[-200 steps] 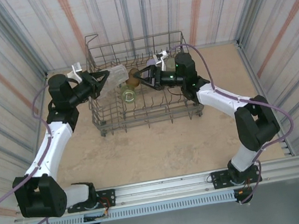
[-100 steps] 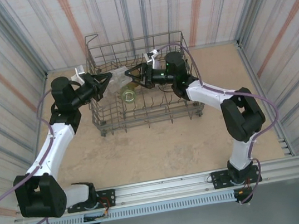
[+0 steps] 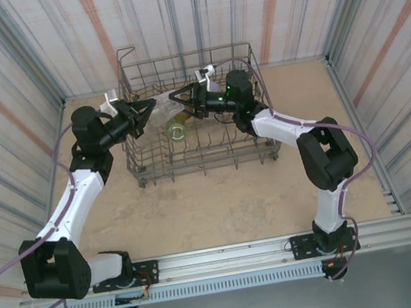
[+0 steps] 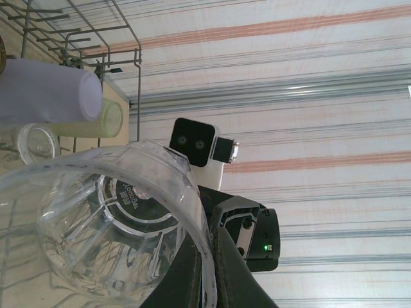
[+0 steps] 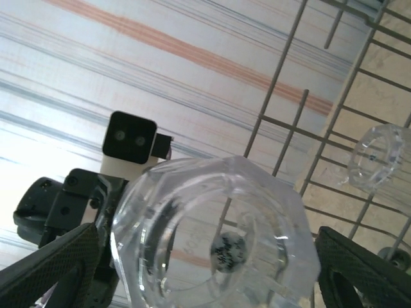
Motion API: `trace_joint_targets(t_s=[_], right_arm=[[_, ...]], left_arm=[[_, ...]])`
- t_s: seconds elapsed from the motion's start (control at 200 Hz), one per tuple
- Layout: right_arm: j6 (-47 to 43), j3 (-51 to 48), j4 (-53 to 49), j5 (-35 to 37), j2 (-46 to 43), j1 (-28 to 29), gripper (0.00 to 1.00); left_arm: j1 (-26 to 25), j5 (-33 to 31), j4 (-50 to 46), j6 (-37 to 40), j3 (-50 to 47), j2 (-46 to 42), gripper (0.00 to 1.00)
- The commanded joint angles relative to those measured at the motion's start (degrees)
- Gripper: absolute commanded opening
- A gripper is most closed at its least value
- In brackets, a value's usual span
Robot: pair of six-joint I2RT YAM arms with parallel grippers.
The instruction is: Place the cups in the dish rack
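Here the left pincer (image 3: 149, 106) is clamped on the rim of a clear cup (image 4: 115, 224), holding it on its side over the left part of the dish rack (image 3: 198, 159). The right pincer (image 3: 174, 96) faces it, fingers (image 5: 51, 263) spread wide on either side of the cup's base; whether they touch it is unclear. A lavender cup (image 4: 45, 90), a yellow-green cup (image 4: 108, 120) and a small clear cup (image 4: 32, 142) sit in the rack beyond.
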Motion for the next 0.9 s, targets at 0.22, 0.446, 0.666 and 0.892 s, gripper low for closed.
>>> trace_joint_targets(t_s=[0.22,0.446,0.666,0.892], right_arm=[[6.57,2.16,11.51,-2.27,3.31,0.26,0.6],[7.92,2.24,15.02,-3.33,3.72,0.64,0.5],[6.06,2.18,13.07,-3.29,2.95,0.57,0.46],[1.89,2.2,7.69,-3.42,1.66,0.96,0.44]], left_arm=[[-0.21,1.56,2.18,-0.46,0.0,-0.01,0.0],[-0.15,2.14,0.35,0.59,0.32,0.35,0.04],[0.58,2.12,-3.86,4.15,1.4,-0.25,0.22],[0.77,0.53,-8.81,7.88,1.9,-2.66,0.39]])
